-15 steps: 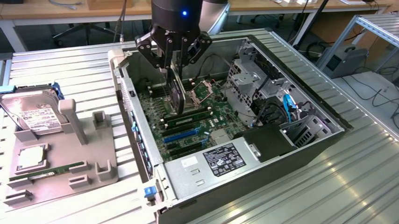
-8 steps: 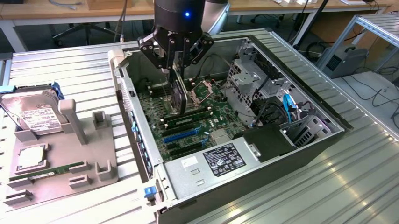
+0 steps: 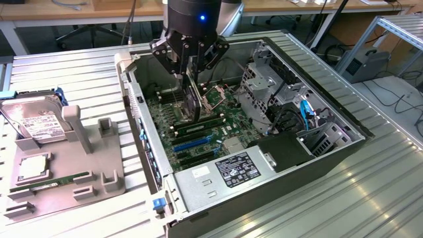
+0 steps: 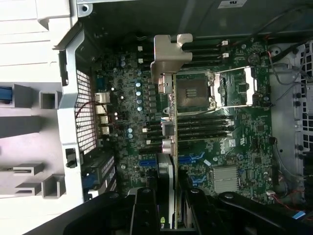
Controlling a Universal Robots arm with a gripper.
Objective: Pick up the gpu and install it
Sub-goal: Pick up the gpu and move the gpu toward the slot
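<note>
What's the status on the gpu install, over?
End effector shut on gpu. Held on edge above motherboard inside open case, not seated. Memory slots, CPU socket close below.

gpu [image 3: 189,101]: thin flat card, dark face, brownish board edge, silver bent bracket [image 4: 168,54] at one end. Stands on edge, nearly upright, slightly tilted in the exterior view. Clamped along its upper edge between the fingers of the tool [image 3: 190,69]. Hangs inside the open computer case [image 3: 278,208], over the green motherboard [image 3: 225,130], beside the CPU socket [image 4: 193,93]. Seen edge-on from the wrist, running across the blue slots [image 4: 146,161]. Cannot tell whether the lower edge touches the board.
</note>
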